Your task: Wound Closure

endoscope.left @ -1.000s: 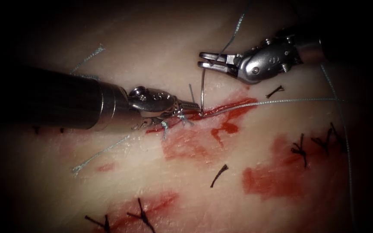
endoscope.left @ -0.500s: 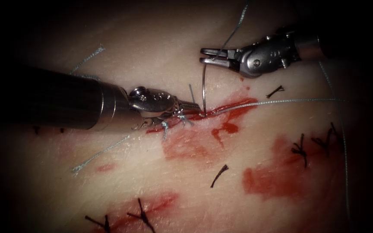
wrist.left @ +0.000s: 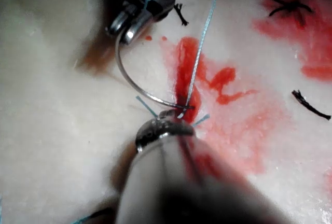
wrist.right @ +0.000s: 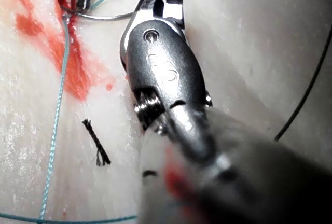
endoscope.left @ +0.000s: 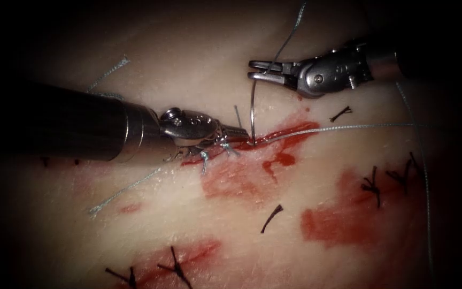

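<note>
Light pools on the tissue (endoscope.left: 225, 80) around the cut (endoscope.left: 282, 132) and falls to black far from it on every side. Hard glints sit on the left pincer (endoscope.left: 241, 132) at the cut and on the right pincer (endoscope.left: 258, 70) above it, which grips the needle (endoscope.left: 252, 107). From the wrists the tissue is pale and strongly lit.

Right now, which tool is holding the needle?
The right tool, up top, grips the needle's end. The left tool sits at the cut.

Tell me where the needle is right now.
In the endoscope view the needle stands over the cut, its upper end held by the right tool and its lower end meeting the tissue beside the left tool's tip.
</note>
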Action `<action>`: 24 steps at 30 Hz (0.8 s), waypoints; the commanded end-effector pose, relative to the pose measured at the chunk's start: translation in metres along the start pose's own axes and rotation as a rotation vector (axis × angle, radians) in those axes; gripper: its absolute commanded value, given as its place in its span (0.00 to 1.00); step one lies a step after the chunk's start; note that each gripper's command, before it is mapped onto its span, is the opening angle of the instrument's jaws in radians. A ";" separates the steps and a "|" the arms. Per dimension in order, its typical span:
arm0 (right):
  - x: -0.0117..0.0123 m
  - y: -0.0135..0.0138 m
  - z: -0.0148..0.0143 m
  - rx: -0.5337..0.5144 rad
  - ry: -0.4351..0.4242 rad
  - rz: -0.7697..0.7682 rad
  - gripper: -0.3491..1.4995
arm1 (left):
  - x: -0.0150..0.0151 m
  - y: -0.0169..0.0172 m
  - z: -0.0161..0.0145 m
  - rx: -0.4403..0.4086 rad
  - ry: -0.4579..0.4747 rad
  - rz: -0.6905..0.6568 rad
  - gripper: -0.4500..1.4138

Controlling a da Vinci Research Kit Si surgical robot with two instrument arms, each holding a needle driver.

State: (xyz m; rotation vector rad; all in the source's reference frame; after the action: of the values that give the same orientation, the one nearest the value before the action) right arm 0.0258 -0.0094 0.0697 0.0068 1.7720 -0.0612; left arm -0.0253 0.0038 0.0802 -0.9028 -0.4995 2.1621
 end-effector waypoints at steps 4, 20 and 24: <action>-0.0004 -0.0003 0.0007 0.005 -0.002 0.018 0.00 | -0.0002 0.0001 0.0007 0.000 0.000 0.000 0.00; -0.0002 -0.0005 0.0007 -0.077 -0.041 0.038 0.00 | -0.0002 0.0002 0.0007 0.000 0.000 -0.001 0.00; 0.0000 -0.0006 0.0007 -0.122 -0.057 0.079 0.00 | -0.0001 0.0002 0.0007 0.001 0.000 -0.002 0.00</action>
State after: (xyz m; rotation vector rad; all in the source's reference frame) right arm 0.0257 -0.0099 0.0694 -0.0174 1.7102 0.1084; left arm -0.0254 0.0037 0.0801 -0.9017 -0.4986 2.1604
